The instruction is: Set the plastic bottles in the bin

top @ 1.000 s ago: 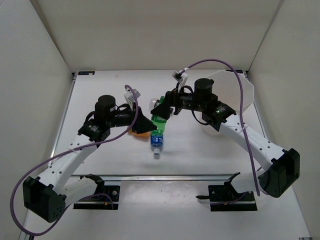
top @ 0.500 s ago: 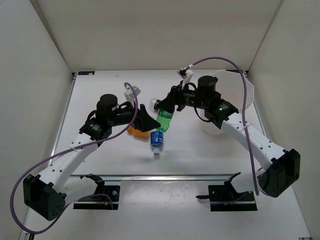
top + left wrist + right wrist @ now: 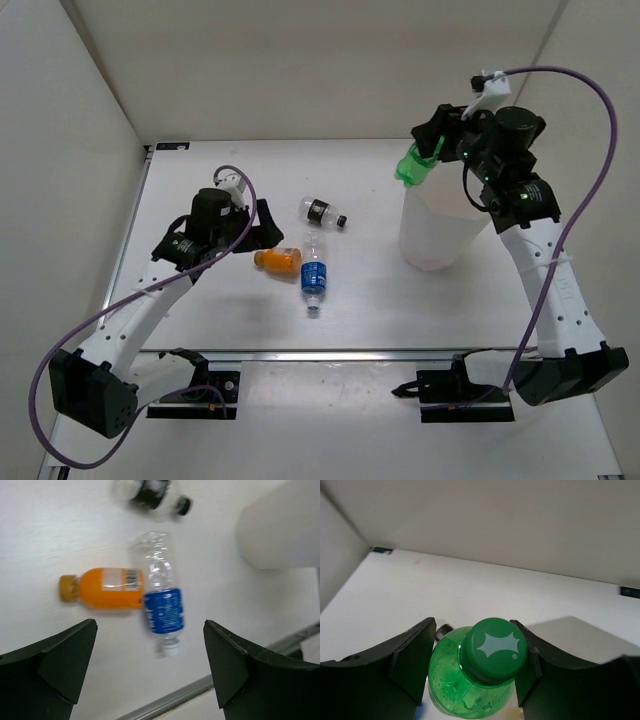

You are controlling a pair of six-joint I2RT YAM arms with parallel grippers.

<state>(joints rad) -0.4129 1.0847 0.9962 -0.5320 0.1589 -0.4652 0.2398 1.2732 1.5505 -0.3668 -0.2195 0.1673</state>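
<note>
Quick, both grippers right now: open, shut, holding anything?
Left gripper: open, empty, above the orange bottle and blue-label bottle.
Right gripper: shut on the green bottle, up beside the bin.

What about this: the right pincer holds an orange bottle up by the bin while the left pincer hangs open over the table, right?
Not quite: the right wrist view shows the right pincer holds a green bottle; the orange bottle lies on the table. It is up by the bin, and the left pincer hangs open.

Low, the left tool (image 3: 267,224) gapes; raised high, the right tool (image 3: 428,150) clamps.
</note>
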